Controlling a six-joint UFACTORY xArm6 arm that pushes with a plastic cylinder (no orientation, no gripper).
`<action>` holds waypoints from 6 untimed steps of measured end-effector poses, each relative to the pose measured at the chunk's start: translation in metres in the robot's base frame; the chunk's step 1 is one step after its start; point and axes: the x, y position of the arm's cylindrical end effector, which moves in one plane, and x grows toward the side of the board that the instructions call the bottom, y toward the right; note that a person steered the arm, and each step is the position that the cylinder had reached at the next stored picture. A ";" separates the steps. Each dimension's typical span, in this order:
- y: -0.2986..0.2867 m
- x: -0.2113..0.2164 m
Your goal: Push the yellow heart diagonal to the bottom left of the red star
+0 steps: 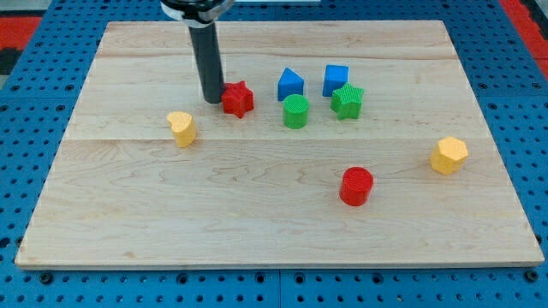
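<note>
The yellow heart (181,128) lies on the wooden board (257,214), left of centre. The red star (238,99) sits up and to the right of it. My tip (212,101) stands just left of the red star, touching or nearly touching it, and up and to the right of the yellow heart, a short gap away.
A blue block (290,84) and a blue cube (336,79) sit right of the star, with a green cylinder (296,112) and a green star (348,101) below them. A red cylinder (356,186) and a yellow hexagon (449,155) lie lower right.
</note>
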 end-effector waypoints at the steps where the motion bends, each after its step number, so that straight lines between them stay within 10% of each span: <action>1: 0.010 0.000; 4: -0.096 0.005; 6: -0.080 0.086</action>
